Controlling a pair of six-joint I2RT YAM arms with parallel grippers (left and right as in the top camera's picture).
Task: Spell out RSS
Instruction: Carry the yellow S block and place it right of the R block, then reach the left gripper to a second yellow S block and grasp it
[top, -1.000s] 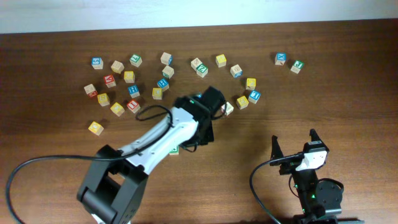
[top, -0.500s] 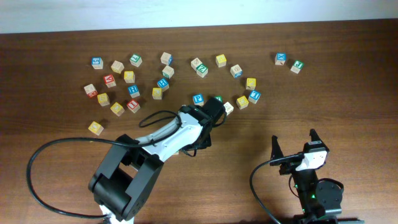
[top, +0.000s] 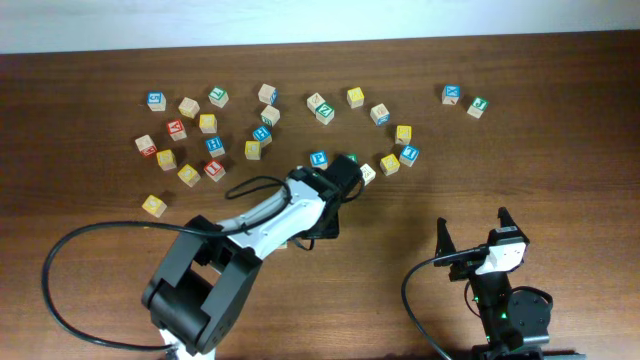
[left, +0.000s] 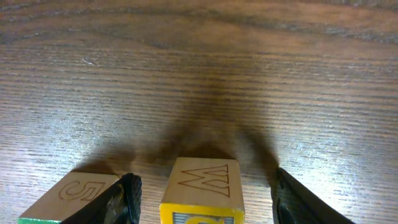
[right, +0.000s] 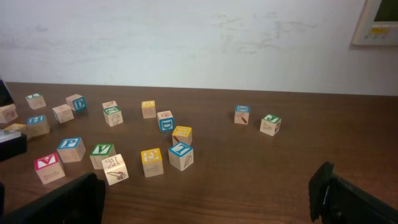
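Note:
Several lettered wooden blocks lie scattered across the far half of the table. My left gripper is low over the table, just in front of them. In the left wrist view its jaws are open and straddle a yellow block with W on its side, with gaps on both sides. A green R block sits just outside the left finger. The arm hides both blocks from overhead. My right gripper is open and empty near the front right; it also shows in the right wrist view.
A blue block and a green block lie right behind the left wrist. Two blocks sit apart at the far right. In the right wrist view a cluster of blocks lies ahead on the left. The left arm's cable loops at the front left.
A second ago the left wrist covered the blue block. It has since dropped back toward the front, uncovering the blue and green blocks. The right arm has not moved.

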